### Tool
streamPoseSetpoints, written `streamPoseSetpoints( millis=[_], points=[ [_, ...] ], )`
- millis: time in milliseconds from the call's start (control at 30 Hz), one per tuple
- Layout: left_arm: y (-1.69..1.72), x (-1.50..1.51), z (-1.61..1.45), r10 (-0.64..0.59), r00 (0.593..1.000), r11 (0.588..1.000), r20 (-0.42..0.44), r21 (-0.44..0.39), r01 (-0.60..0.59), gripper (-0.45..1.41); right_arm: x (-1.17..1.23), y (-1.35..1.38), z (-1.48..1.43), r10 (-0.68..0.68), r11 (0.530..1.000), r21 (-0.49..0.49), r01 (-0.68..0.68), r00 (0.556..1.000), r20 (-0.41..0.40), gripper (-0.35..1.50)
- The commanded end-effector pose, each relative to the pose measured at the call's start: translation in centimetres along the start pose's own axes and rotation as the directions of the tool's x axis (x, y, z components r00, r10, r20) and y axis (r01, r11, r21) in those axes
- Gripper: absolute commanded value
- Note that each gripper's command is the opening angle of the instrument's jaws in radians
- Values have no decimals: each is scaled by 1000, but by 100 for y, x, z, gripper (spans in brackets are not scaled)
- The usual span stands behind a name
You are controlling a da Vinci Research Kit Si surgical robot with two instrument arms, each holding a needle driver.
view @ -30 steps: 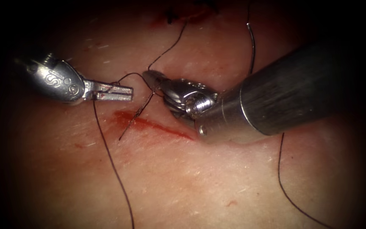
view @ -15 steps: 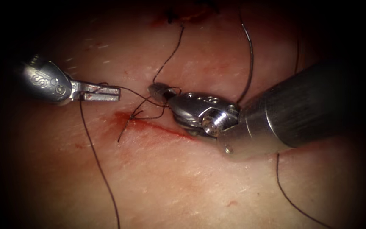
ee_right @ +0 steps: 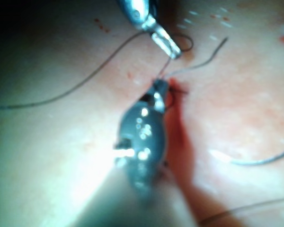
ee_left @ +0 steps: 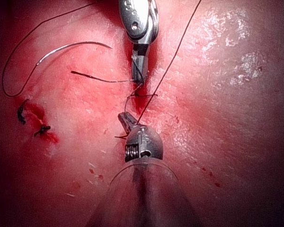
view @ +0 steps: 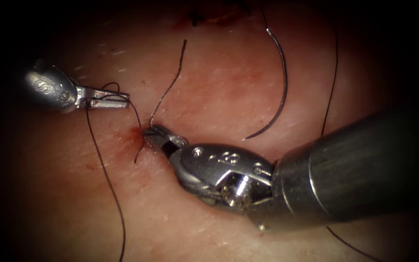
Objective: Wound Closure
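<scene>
— Left end effector [view: 122, 100]?
— Closed on the thread [view: 105, 165], well clear of the cut [view: 132, 141], on its left in the endoscope view. Probably parked out there to keep that strand off the wound and under some tension. One loop curling just over the tips, the long run hanging away beneath them.

— And the right end effector [view: 152, 132]?
— Down at the red-stained end of the cut, tips together on the thread where the strands meet in a small tangle, likely a knot. Short free end rising straight up from the tips across the tissue [view: 209, 77]. Low and close, seemingly to hold the strands right at the surface rather than lift them.

— Needle [view: 281, 82]?
— Gripped by neither. Lying loose on the tissue beyond the right end effector's wrist, on the cut's right, whole curve in sight, so not in the tissue. Probably set aside there, out of reach of both tips while only thread is handled.
</scene>
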Motion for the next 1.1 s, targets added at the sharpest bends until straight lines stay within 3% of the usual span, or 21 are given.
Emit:
streamPoseSetpoints(
  millis=[33,333,533,633,667,800,900,1100],
  points=[
    [12,4,10,-5,1000,1000,-5,-4,5,-45,-12,-22,-4,-18,999,50,17,1000,7,-35],
    [-7,1,5,-11,1000,1000,2,0,11,-45,-2,-50,-52,-130,981,149,128,992,0,-35],
    [-26,9,-3,-30,1000,1000,6,4,29,-45,-10,-57,-46,-161,960,240,143,985,56,-35],
    [-35,13,-6,-44,999,999,7,6,44,-45,-17,-59,-33,-201,927,340,157,975,99,-35],
    [-40,14,-6,-41,999,999,7,6,41,-45,-24,-63,-23,-246,890,423,167,959,138,-35],
    [-44,15,-5,-38,999,999,8,7,38,-45,-31,-71,-14,-391,795,555,245,907,159,-35],
    [-51,16,-4,-41,999,999,11,7,41,-45,-26,-85,-19,-547,653,666,361,833,84,-35],
    [-64,19,-5,-38,999,999,12,8,38,-45,-12,-93,-34,-658,518,713,473,753,-22,-35]
  ],
)
